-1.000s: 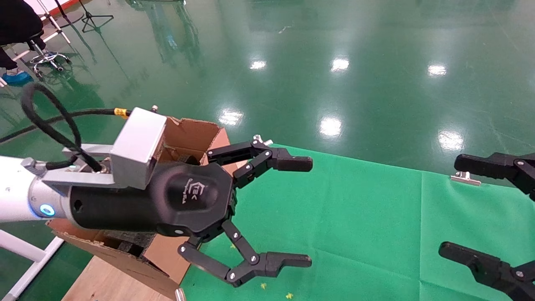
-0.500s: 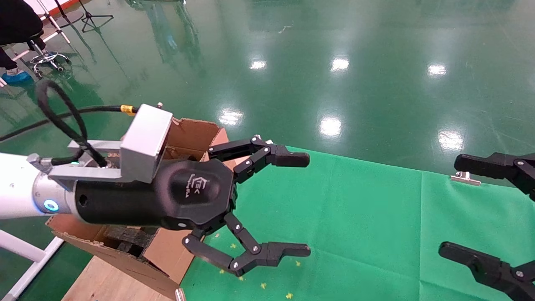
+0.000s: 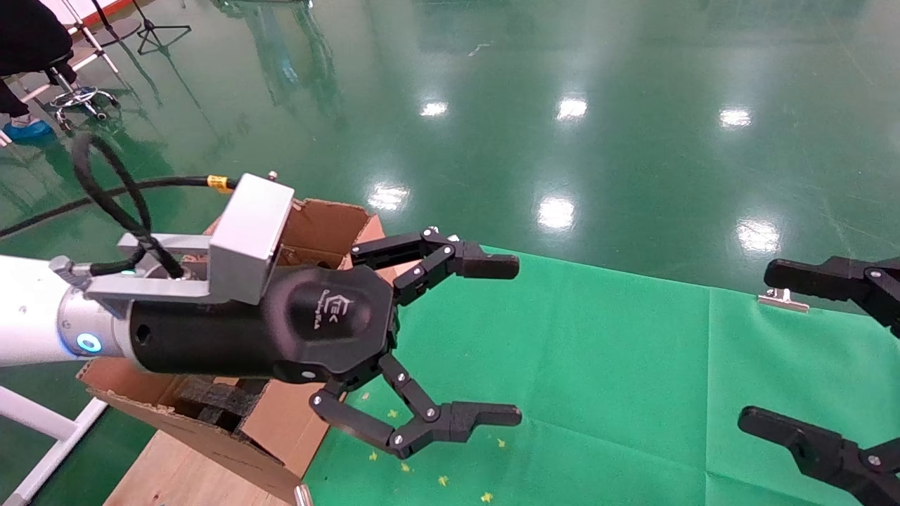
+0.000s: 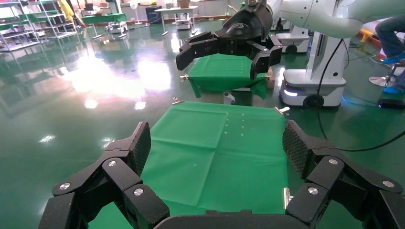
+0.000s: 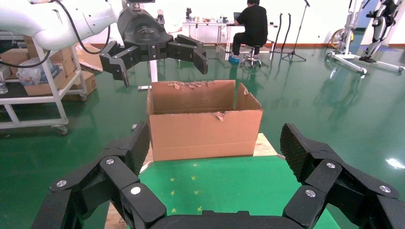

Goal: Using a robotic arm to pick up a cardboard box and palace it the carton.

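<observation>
The cardboard box is in view in the head and right wrist frames. The robotic arm, my left one, is white with a grey metal block [image 3: 249, 235]. It holds the left gripper [image 3: 518, 341] open and empty, partly over the carton [image 3: 320, 225] and reaching out above the green cloth [image 3: 598, 365]. The carton is tan with a ragged rim and shows black foam [image 3: 218, 397] inside. In the right wrist view the carton [image 5: 205, 126] stands at the cloth's far edge, with the left gripper [image 5: 160, 62] above it. The left gripper [image 4: 217, 143] has only bare cloth between its pads. My right gripper [image 3: 758, 344] hangs open at the right edge.
The green cloth is held by metal clips [image 3: 782, 301] and lies on a wooden tabletop [image 3: 176, 471]. Small yellow marks [image 5: 184, 183] dot the cloth near the carton. A person on a stool [image 5: 250, 24] and white carts [image 5: 33, 95] stand on the glossy green floor.
My left wrist has shifted slightly to the right and a little up over the carton. Its fingers stay open. The right gripper has not moved.
</observation>
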Tool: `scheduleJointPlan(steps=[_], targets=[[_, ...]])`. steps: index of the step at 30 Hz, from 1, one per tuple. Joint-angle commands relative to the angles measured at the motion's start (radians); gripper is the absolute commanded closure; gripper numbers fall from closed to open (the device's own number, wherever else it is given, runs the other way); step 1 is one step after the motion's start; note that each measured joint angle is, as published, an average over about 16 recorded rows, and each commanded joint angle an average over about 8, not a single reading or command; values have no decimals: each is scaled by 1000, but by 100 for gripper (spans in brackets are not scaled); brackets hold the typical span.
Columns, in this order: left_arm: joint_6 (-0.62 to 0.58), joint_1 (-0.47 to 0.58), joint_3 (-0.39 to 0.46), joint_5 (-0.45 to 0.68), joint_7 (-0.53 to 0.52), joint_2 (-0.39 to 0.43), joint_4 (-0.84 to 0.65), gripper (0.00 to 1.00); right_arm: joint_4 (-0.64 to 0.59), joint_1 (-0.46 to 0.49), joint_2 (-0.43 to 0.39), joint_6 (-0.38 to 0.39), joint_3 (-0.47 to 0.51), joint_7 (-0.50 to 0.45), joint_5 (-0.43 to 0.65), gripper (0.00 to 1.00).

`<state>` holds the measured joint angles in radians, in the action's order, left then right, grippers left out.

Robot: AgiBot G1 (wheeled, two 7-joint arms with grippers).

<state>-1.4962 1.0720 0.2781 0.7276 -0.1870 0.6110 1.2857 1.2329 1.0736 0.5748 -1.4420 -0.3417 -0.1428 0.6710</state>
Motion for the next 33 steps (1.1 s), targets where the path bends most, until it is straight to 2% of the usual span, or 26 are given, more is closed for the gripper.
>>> scheduleJointPlan(steps=[1,33], targets=[[0,1,0,1,0,0,-1,0,0,0,0,0,0,0,0,0],[1,3,2,4,-1,0,-3,0,0,0,0,0,0,0,0,0]])
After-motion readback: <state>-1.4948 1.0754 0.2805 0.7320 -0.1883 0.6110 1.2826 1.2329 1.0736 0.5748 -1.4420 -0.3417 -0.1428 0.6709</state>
